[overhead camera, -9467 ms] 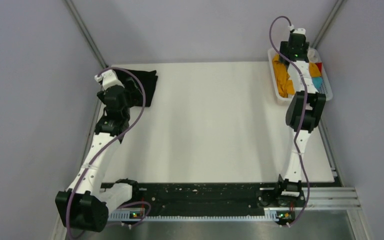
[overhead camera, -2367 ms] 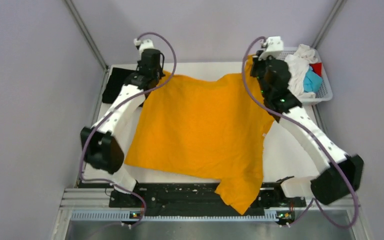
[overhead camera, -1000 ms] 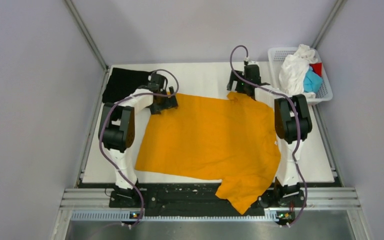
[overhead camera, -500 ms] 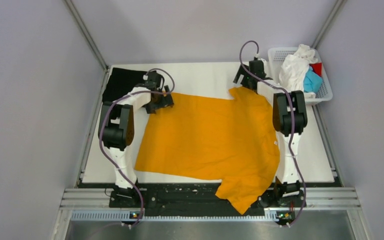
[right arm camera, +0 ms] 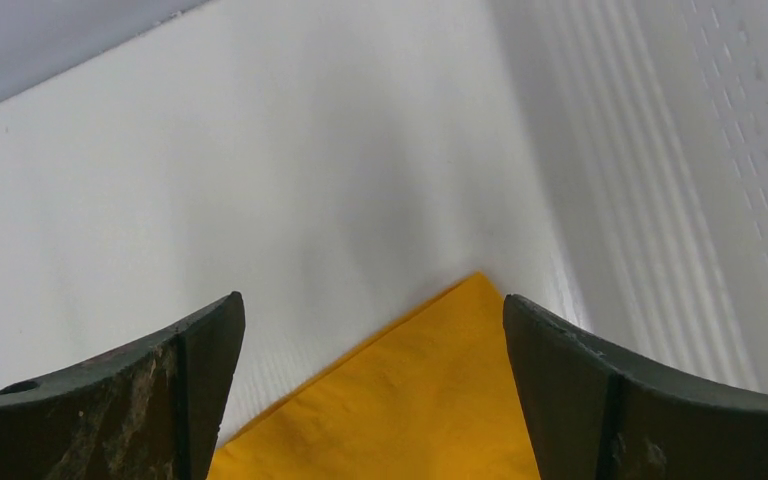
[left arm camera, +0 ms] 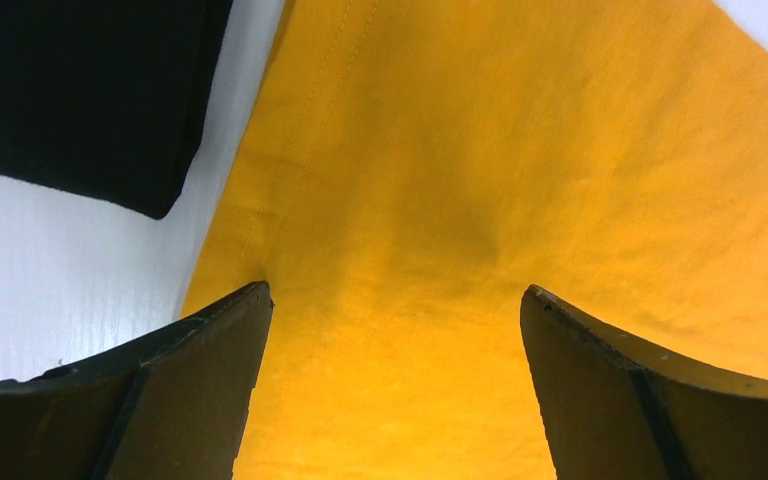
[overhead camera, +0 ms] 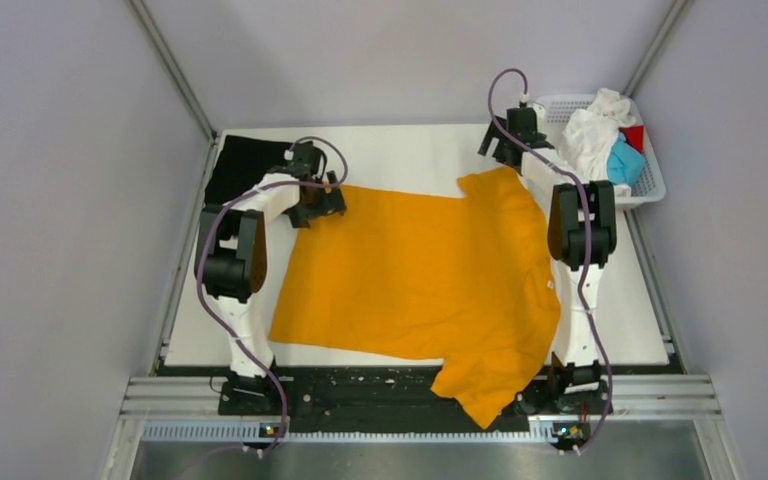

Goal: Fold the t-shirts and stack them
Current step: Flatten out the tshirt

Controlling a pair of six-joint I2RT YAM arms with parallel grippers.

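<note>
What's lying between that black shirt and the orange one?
Only a strip of bare white table separates the black shirt from the orange shirt; the left wrist view shows it.

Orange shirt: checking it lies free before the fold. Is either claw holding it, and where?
Nothing is held. The left claw and right claw both stand open above far corners of the orange shirt, which lies spread on the table.

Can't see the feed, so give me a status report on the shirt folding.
Left hand open over far-left corner of orange shirt; right hand open at far-right corner. Shirt spread flat, unfolded. Black shirt folded far left, not touching it.
</note>
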